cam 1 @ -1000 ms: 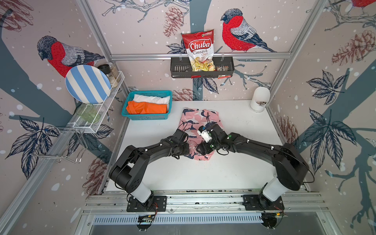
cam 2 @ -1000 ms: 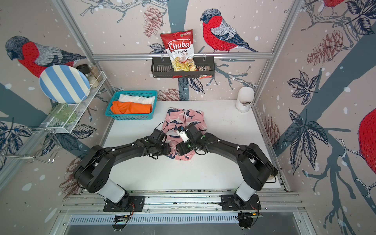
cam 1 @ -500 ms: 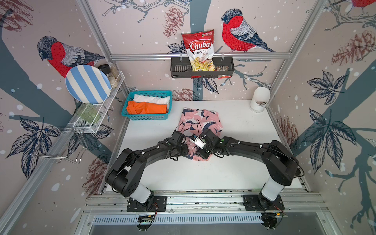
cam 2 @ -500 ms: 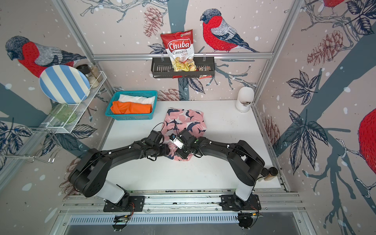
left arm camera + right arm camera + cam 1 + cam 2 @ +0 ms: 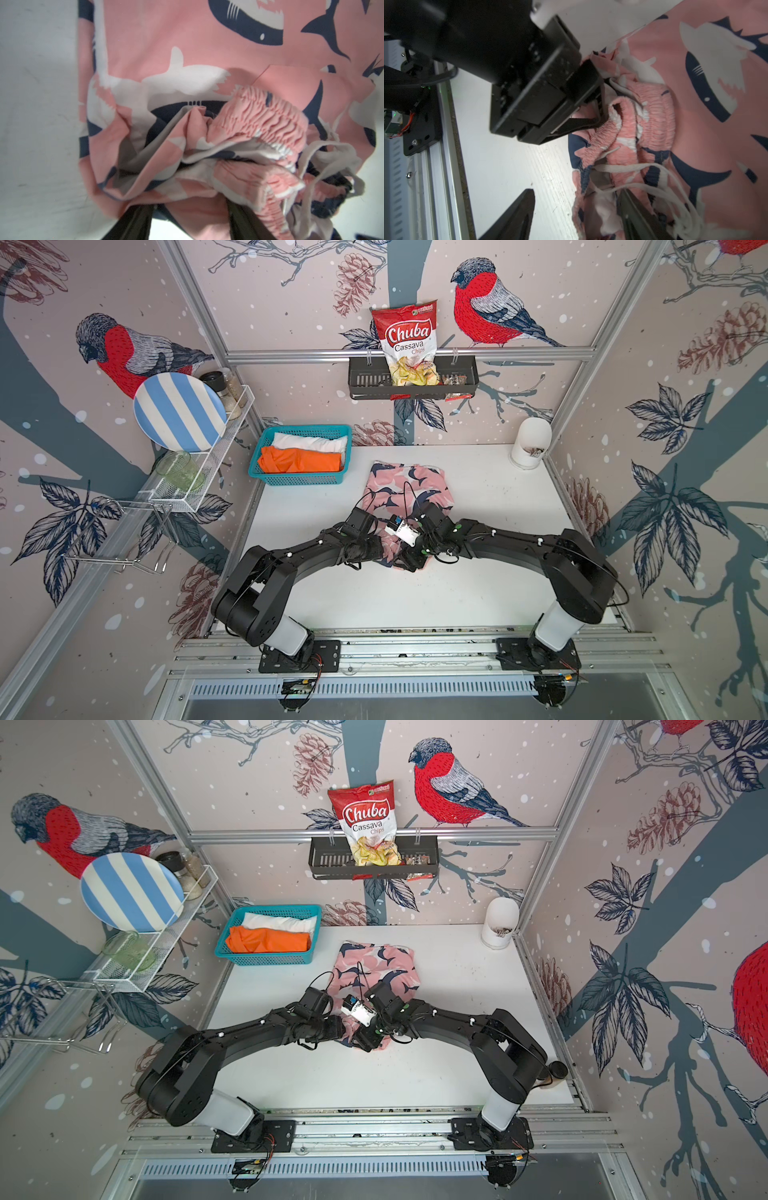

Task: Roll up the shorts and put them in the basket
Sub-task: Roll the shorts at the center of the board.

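Moved since earlier: right arm [image 5: 519, 539] is now reaching nearer and more to the left, so right fingers [image 5: 517, 216] are sitting at the near edge of the pink shorts [image 5: 409, 485], no longer over their middle; left arm [image 5: 299, 556] is staying almost where it was.
Pink shorts: lying in the middle of the bench [image 5: 415, 601], far part flat, near waistband [image 5: 259, 116] bunching into a first turn.
Left fingers [image 5: 135, 224]: standing apart with the bunched waistband over them; I cannot tell if they are pinching it.
Right fingers: standing open, one above bare bench, one beside the drawstring [image 5: 629, 166].
Why, as I judge: both pairs are working one edge so the roll is starting even.
Other shorts: white shorts [image 5: 311, 441] and orange shorts [image 5: 299, 460] are resting in the basket [image 5: 299, 480], far left.
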`<control>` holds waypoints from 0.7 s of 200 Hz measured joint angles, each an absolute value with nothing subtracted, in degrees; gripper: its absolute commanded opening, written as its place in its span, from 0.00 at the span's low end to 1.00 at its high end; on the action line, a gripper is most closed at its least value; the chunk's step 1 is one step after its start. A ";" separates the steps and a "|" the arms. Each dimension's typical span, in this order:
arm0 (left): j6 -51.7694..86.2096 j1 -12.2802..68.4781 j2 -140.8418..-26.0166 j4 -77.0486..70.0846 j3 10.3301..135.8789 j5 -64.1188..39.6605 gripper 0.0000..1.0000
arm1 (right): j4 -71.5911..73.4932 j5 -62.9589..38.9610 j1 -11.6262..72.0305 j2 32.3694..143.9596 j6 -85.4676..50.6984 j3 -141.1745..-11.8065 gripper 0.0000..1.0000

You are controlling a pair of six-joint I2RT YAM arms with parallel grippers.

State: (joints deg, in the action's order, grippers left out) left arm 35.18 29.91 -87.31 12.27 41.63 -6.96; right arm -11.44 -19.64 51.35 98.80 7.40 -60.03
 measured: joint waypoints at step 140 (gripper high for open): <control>46.89 29.34 -71.88 10.70 31.90 -11.55 0.87 | -0.47 -38.02 42.52 112.73 -8.97 -60.62 0.00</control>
State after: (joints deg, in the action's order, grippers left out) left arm 46.89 29.34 -71.88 10.70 31.90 -11.55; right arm -0.47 -38.02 42.52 112.73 -8.97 -60.62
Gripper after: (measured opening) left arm 0.845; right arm 0.057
